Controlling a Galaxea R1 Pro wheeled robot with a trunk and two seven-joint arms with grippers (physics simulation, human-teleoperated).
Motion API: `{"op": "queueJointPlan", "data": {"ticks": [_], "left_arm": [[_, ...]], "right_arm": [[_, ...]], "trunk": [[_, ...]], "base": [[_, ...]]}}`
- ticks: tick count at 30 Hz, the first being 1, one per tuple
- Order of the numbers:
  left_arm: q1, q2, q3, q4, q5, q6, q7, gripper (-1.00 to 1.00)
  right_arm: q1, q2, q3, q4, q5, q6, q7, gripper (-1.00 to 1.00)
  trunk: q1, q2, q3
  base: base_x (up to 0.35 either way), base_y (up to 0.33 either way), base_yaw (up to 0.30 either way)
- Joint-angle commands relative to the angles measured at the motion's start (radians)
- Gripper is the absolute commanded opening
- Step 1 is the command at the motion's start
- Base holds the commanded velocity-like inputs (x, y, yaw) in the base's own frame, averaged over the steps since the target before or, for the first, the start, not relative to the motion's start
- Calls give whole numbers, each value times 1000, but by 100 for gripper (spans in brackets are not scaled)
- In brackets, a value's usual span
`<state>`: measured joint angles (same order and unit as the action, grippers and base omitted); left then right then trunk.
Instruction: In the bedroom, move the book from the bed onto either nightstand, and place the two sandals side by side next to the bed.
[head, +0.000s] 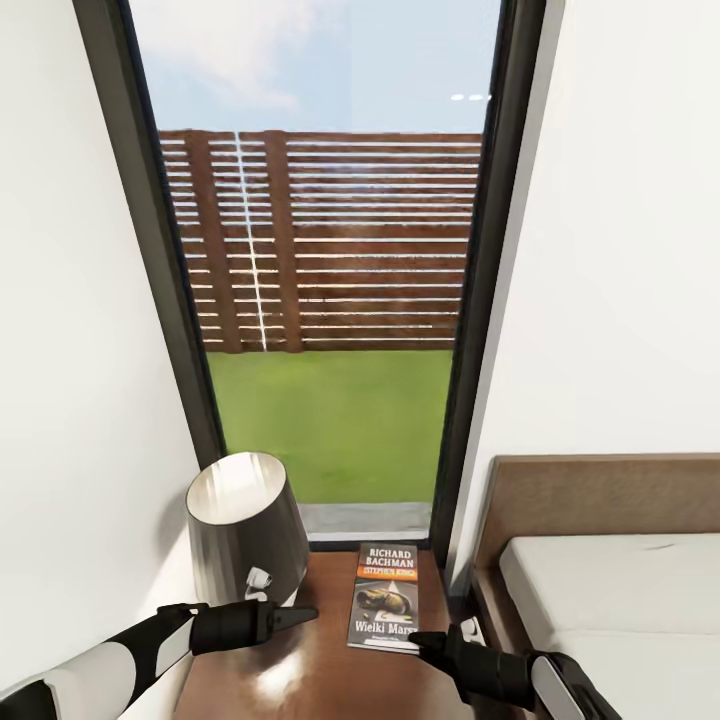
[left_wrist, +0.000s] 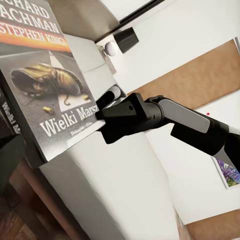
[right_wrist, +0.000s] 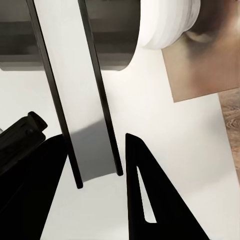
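The book (head: 385, 597), a dark cover with an orange band and "Richard Bachman", is held above the reddish-brown nightstand (head: 300, 685) beside the bed (head: 620, 590). My right gripper (head: 418, 641) is at the book's near right corner. In the right wrist view its fingers (right_wrist: 150, 190) stand close on both sides of the book's (right_wrist: 85, 100) thin edge. The left wrist view shows this gripper (left_wrist: 107, 107) gripping the book's (left_wrist: 40, 85) corner. My left gripper (head: 305, 616) hovers open over the nightstand, just left of the book. The sandals are out of view.
A grey lamp (head: 245, 530) stands on the nightstand's left half, close behind my left gripper. A tall window (head: 330, 300) onto lawn and a slatted fence rises behind. White walls flank it. The bed's brown headboard (head: 600, 495) stands right of the nightstand.
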<state>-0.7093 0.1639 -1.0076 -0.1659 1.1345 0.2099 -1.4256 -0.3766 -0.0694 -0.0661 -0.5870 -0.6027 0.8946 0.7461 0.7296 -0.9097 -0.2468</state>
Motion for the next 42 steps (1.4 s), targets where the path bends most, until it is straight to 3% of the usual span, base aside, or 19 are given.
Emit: {"op": "queueJointPlan", "data": {"ticks": [1, 42], "left_arm": [[-1, 1, -8, -1, 9, 10, -3, 100], [-1, 0, -9, -1, 8, 11, -3, 100]], "right_arm": [[-1, 0, -3, 0, 2, 5, 4, -100], [-1, 2, -1, 1, 1, 4, 2, -100]], "trunk": [[4, -8, -5], [161, -295, -133]], "base": [[0, 0, 0], [0, 0, 0]]}}
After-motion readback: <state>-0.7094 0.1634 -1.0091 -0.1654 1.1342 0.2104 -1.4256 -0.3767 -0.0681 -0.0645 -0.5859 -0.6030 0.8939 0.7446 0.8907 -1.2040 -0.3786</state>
